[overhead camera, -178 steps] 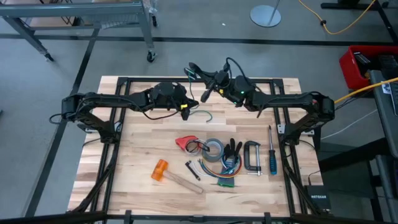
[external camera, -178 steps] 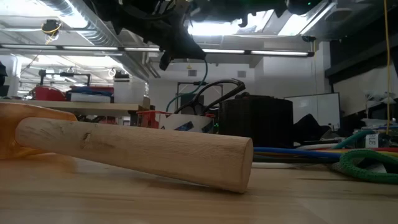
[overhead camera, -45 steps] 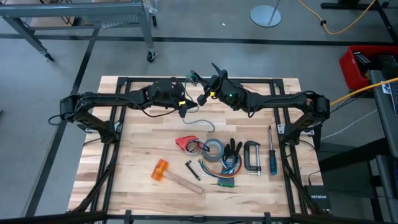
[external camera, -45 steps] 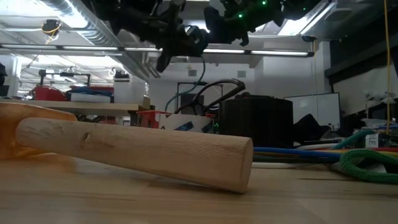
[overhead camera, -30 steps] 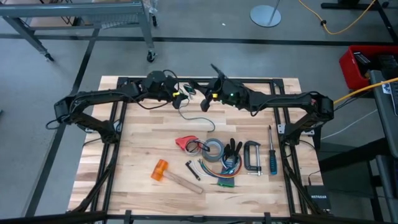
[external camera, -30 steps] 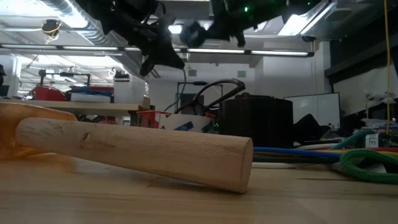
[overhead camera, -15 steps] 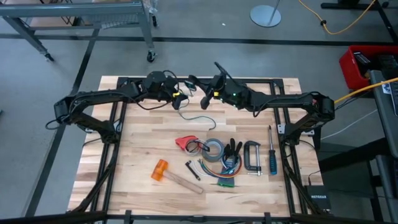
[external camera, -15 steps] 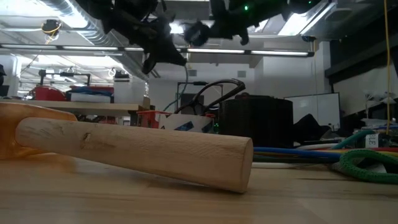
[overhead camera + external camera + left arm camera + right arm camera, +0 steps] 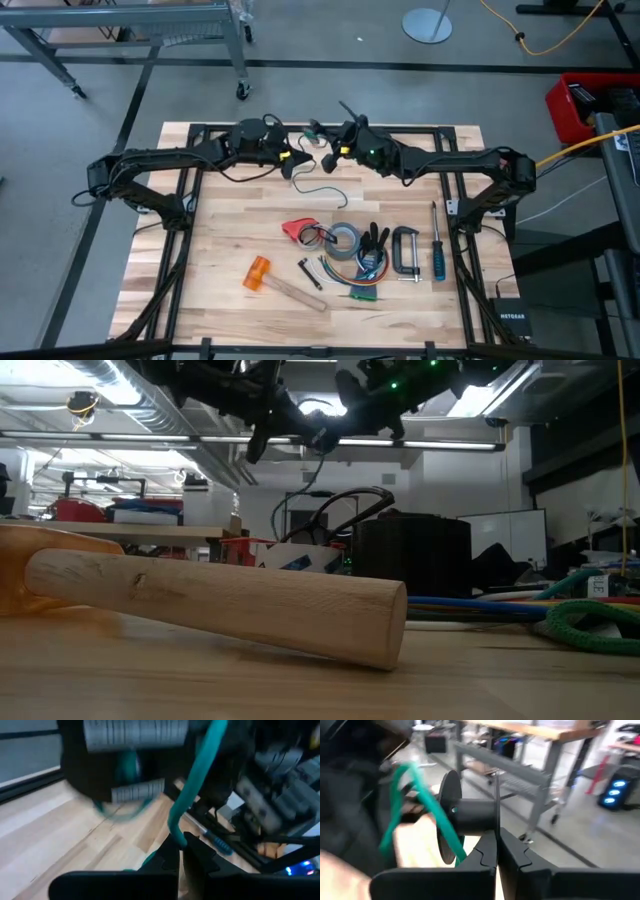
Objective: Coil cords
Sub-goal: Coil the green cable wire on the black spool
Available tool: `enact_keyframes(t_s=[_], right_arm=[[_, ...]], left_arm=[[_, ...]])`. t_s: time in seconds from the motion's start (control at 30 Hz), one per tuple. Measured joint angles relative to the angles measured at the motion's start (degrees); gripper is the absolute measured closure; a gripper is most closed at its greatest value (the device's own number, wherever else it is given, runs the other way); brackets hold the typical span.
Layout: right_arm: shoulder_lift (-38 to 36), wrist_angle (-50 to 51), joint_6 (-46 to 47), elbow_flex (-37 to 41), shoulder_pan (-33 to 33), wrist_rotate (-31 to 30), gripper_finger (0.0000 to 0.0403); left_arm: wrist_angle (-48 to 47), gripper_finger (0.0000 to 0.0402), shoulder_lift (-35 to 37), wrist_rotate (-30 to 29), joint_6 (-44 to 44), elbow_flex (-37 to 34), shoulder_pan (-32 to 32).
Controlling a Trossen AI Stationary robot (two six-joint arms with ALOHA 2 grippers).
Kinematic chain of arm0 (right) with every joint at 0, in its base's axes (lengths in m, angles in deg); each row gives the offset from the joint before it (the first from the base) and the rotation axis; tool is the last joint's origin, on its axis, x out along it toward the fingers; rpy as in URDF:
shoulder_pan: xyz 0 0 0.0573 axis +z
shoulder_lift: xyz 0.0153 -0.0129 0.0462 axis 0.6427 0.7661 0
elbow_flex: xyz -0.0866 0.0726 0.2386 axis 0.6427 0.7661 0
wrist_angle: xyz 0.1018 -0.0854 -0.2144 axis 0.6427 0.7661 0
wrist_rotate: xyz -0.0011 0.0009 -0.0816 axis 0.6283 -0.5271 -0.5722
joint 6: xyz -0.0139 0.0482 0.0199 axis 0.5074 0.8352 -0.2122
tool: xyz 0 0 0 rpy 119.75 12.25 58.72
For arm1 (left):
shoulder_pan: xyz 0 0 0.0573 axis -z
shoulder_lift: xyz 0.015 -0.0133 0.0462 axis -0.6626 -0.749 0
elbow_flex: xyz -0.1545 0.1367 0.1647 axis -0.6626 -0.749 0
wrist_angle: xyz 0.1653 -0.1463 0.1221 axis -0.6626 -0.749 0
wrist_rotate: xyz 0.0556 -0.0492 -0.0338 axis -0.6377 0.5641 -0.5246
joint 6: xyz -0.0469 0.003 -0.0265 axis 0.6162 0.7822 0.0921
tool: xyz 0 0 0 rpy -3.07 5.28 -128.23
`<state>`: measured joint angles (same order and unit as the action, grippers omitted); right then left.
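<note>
Winding looks underway: the cord, thin and green-tinted, hangs slack from the left gripper toward the tabletop, with its upper run leading to a small black spool at the right gripper. Left jaws are shut, pinching the cord so it can be fed under tension. Right jaws are closed on the spool's rim, likely holding it steady as a core. Both grippers sit close together, raised above the tabletop's far side.
</note>
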<state>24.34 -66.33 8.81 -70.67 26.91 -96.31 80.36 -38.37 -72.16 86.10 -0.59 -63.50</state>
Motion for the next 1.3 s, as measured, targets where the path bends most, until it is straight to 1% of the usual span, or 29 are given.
enact_keyframes(t_s=[0.2, 0.3, 0.4, 0.57, 0.73, 0.87, 1.07, 1.2, 1.3], right_arm=[[1.3, 2.1, 1.6, 0.0, 0.0, 6.7, 0.0402], [1.2, 3.8, 1.7, 0.0, 0.0, 8.1, 0.0402], [0.8, 4.7, 1.7, 0.0, 0.0, 9.0, 0.0402], [-0.5, 6.1, 1.9, 0.0, -0.1, 11.1, 0.0402], [-1.4, 6.2, 3.4, 0.0, -0.2, 14.8, 0.0402], [-1.5, 6.3, 3.5, 0.0, -0.1, 12.7, 0.0402], [-1.5, 6.2, 3.3, 0.0, 0.0, 9.8, 0.0402], [-1.5, 5.9, 2.7, 0.0, -0.1, 7.4, 0.0402], [-1.6, 6.2, 1.4, -0.7, -0.6, 5.7, 0.0402]], left_arm=[[-0.1, 0.0401, 0.0, 0.1, 0.8, 0.1, -0.8], [-1.3, 0.0401, 0.0, 0.7, 0.8, 0.1, -1.8], [-4.4, 0.0401, 0.5, 1.8, 0.8, 0.1, -2.9], [-10.0, 0.0401, 3.0, 2.0, 0.1, 0.1, -5.1], [-12.0, 0.0401, 5.6, 2.1, -0.7, 0.0, -6.8], [-11.7, 0.0401, 5.8, 1.9, 1.0, 0.0, -6.3], [-11.7, 0.0401, 5.8, 1.5, 1.1, 0.0, -4.5], [-12.3, 0.0400, 5.7, 2.0, -1.1, 0.0, -4.2], [-12.8, 0.0384, 5.7, 4.1, -5.1, 0.0, -4.2]])
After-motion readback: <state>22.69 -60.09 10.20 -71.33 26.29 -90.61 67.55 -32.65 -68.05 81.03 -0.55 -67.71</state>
